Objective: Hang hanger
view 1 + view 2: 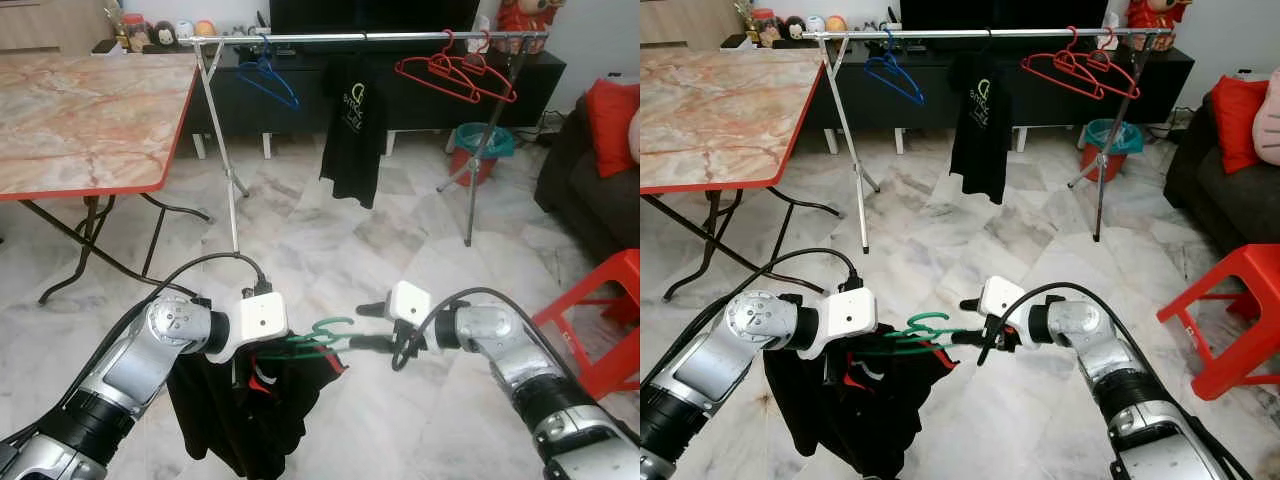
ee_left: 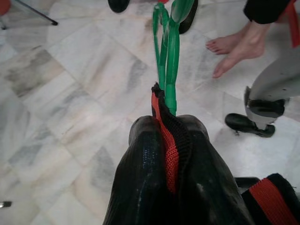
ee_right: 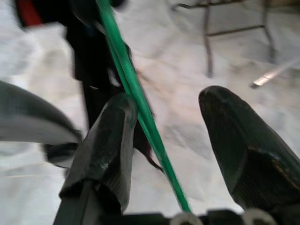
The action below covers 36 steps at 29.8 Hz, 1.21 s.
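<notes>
Holding low over the marble floor [image 1: 330,250], well short of the clothes rail [image 1: 360,37], we are still early in the job. Our left gripper [image 2: 164,126] is clenched on the green hanger [image 1: 322,336] at the neck of the black garment [image 1: 235,410] draped beneath it. Our right gripper [image 3: 166,126] has its fingers spread, the hanger's green wire running between them, ungrasped. Left to do: walk up, lift, hook onto the rail between the blue hanger [image 1: 268,82] and the red hangers [image 1: 455,72].

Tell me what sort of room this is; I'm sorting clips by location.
Probably a home living room: a clothes rail with hangers stands on marble floor tiles before a dark TV cabinet, beside a folding table and a sofa.
</notes>
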Tool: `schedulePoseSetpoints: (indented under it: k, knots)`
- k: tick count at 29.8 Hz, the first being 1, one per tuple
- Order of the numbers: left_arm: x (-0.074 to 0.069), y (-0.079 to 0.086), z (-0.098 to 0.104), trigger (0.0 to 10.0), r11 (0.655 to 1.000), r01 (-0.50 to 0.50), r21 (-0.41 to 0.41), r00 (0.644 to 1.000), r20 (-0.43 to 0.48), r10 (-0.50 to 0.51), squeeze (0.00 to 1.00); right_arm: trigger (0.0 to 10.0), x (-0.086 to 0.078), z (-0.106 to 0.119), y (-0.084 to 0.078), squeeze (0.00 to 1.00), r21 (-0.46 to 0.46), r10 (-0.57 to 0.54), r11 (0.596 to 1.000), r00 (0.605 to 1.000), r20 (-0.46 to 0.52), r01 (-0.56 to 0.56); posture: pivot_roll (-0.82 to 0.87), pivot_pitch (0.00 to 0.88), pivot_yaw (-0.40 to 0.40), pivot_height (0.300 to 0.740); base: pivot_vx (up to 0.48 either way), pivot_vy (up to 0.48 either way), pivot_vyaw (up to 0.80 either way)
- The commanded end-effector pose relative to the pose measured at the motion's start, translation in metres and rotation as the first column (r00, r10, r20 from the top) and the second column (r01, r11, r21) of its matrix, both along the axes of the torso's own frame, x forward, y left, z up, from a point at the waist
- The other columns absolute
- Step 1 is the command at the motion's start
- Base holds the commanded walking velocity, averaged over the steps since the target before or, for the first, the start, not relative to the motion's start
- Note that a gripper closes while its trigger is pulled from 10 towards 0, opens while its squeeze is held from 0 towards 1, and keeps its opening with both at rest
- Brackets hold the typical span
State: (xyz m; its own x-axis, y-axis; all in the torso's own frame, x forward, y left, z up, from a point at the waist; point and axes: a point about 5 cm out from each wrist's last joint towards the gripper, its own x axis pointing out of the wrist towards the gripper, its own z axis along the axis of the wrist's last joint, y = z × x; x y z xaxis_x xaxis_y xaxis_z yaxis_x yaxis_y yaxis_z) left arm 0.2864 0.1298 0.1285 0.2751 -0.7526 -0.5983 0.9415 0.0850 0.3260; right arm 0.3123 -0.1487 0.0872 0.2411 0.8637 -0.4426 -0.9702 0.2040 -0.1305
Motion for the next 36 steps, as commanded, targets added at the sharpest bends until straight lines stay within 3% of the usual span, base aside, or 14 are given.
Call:
schedulePoseSetpoints:
  k: [1,14,26,36]
  knots:
    - [-0.001,-0.001,0.001,0.0,1.0,0.014,0.003,1.0,0.0,-0.014,0.0,10.0,-0.004,0.003,0.004,0.0,0.025,0.057,0.998,0.998,-0.02,-0.056,0.04,0.0,0.012,0.74,0.0,0.0,0.0]
    - [-0.001,-0.001,0.002,0.0,1.0,0.015,0.0,1.0,0.001,-0.015,0.0,10.0,0.008,0.004,0.004,0.0,-0.008,-0.05,0.999,0.996,0.069,0.05,0.05,0.0,0.012,0.74,0.0,0.0,0.0]
    - [-0.001,-0.002,0.003,0.0,1.0,0.018,-0.002,1.0,0.002,-0.018,0.0,10.0,-0.002,-0.008,0.006,0.0,-0.002,-0.004,1.0,1.0,-0.016,0.004,0.05,0.0,0.01,0.74,0.0,0.0,0.0]
    - [-0.001,-0.003,0.003,0.0,1.0,0.021,-0.008,1.0,0.0,-0.021,0.0,10.0,-0.001,-0.014,0.007,0.0,-0.01,-0.048,0.999,0.999,-0.01,0.048,0.06,0.0,0.008,0.74,0.0,0.0,0.0]
